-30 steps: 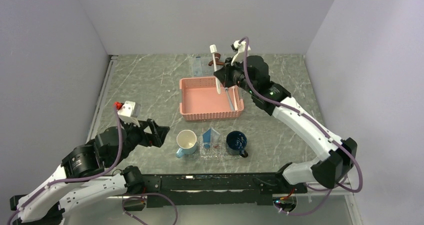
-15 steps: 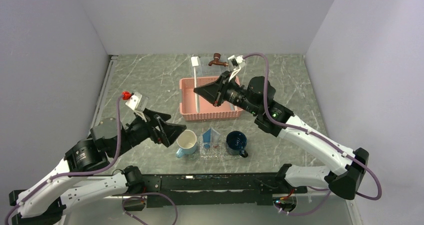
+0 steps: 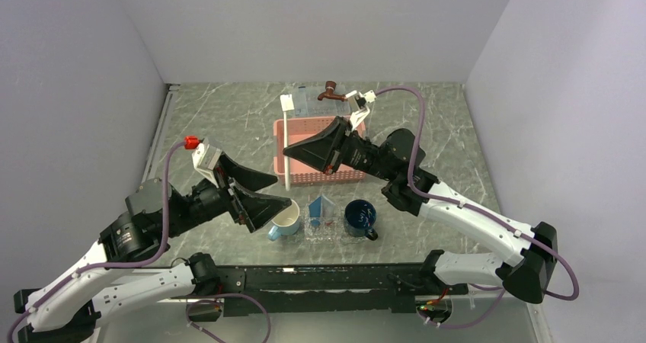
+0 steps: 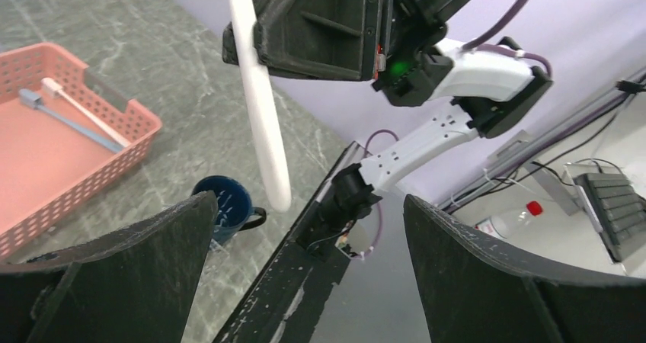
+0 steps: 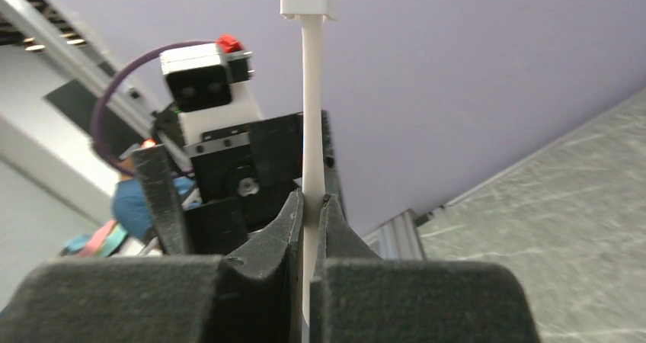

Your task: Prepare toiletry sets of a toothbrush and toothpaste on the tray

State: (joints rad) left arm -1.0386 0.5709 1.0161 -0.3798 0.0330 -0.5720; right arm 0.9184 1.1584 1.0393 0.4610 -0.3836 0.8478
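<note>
My right gripper (image 3: 289, 152) is shut on a white toothbrush (image 3: 287, 177), which it holds upright in the air in front of the pink basket (image 3: 324, 177). The right wrist view shows the jaws pinching the toothbrush (image 5: 312, 129) at mid-handle. My left gripper (image 3: 281, 193) is open just left of and below the toothbrush, and its wrist view shows the toothbrush (image 4: 259, 99) hanging above its empty fingers (image 4: 137, 259). A blue toothpaste (image 3: 321, 206) leans in the small clear tray (image 3: 327, 235) between two cups.
A pale cup (image 3: 284, 217) stands left of the tray and a dark blue mug (image 3: 359, 216) right of it. Two more brushes (image 4: 76, 118) lie in the pink basket (image 4: 114, 160). A larger clear tray (image 3: 308, 97) and a brown object (image 3: 329, 91) sit behind.
My right arm has swung left and toward the front, carrying the toothbrush out over the basket's front edge. My open left gripper has risen and moved right toward it.
</note>
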